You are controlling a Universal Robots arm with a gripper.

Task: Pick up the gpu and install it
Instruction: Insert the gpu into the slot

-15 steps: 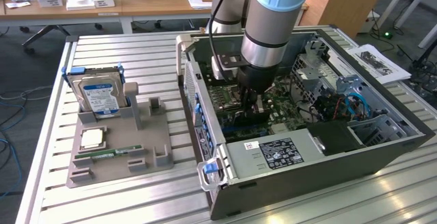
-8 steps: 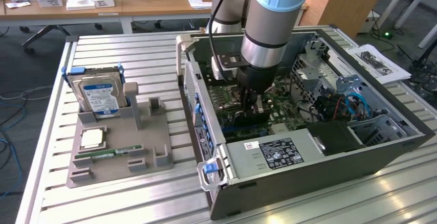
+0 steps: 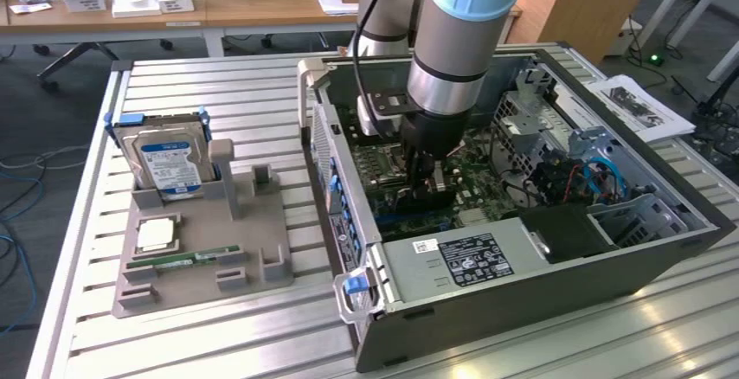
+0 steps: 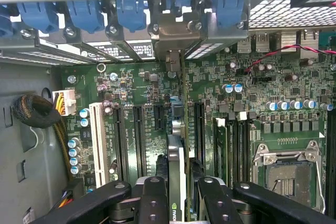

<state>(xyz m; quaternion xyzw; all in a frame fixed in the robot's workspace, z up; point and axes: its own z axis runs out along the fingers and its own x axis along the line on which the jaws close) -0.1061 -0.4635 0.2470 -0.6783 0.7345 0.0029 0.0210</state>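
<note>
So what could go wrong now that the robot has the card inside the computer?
The gripper holds the gpu on edge just above the motherboard. If the card sits a bit off its slot, pressing might bend it or scrape the small parts nearby. Its metal end also has to meet the opening at the case's back wall; it could catch there. The red wires run close by, but look clear for now.

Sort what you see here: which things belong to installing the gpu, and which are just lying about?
In the job: gpu, held edge-on between the jaws; gripper; motherboard; computer case.

Lying about: hard drive, memory stick, grey holder tray.
</note>
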